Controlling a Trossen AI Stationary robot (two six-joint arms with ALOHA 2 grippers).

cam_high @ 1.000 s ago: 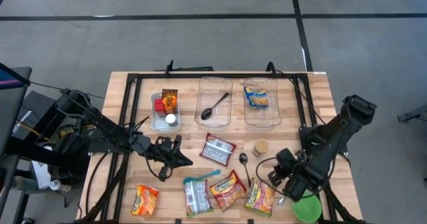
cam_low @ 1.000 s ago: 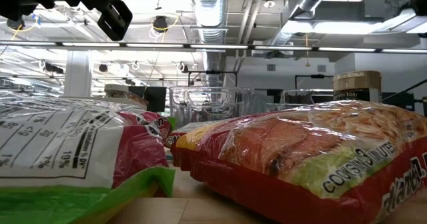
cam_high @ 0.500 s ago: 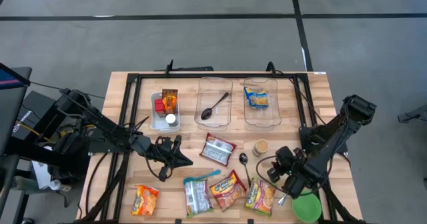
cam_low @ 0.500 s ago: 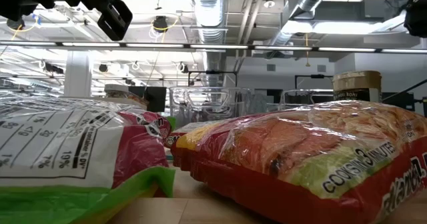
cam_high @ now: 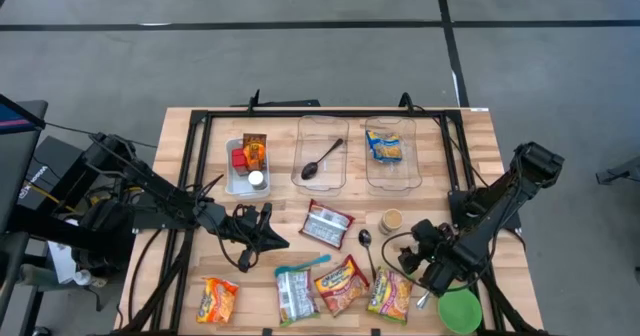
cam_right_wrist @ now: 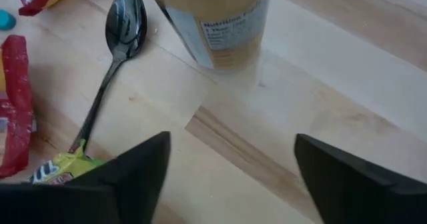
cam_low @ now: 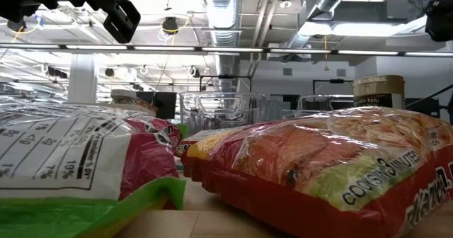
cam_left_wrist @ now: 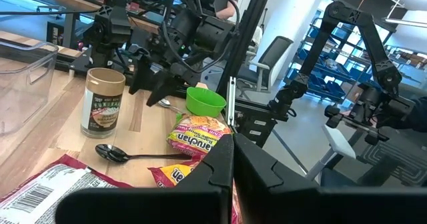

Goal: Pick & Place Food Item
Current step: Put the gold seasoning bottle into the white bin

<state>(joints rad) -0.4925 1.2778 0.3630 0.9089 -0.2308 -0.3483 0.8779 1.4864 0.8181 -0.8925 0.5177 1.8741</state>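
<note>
Several noodle packets lie flat along the table's near edge: orange (cam_high: 217,299), green-white (cam_high: 295,294), red (cam_high: 343,284) and yellow-green (cam_high: 390,294). A silver-red packet (cam_high: 327,224) lies at the centre. My right gripper (cam_high: 410,264) (cam_right_wrist: 230,177) slants down, open, over bare wood between a brown jar (cam_right_wrist: 213,24) and the yellow-green packet's corner (cam_right_wrist: 57,171). Nothing is between its fingers. A black spoon (cam_right_wrist: 123,24) lies beside it. My left gripper (cam_high: 278,242) (cam_left_wrist: 232,177) waits shut and level, left of the centre packet.
Three clear bins stand at the back: one with small packets (cam_high: 247,164), one with a black spoon (cam_high: 322,153), one with a yellow packet (cam_high: 390,151). A green bowl (cam_high: 460,311) sits at the near right corner. The black frame rails (cam_high: 320,116) run along the table's far side.
My right gripper has sunk a little toward the table; a dark part of it has come into the low view's upper right corner. Packets, jar and spoon lie as before.
</note>
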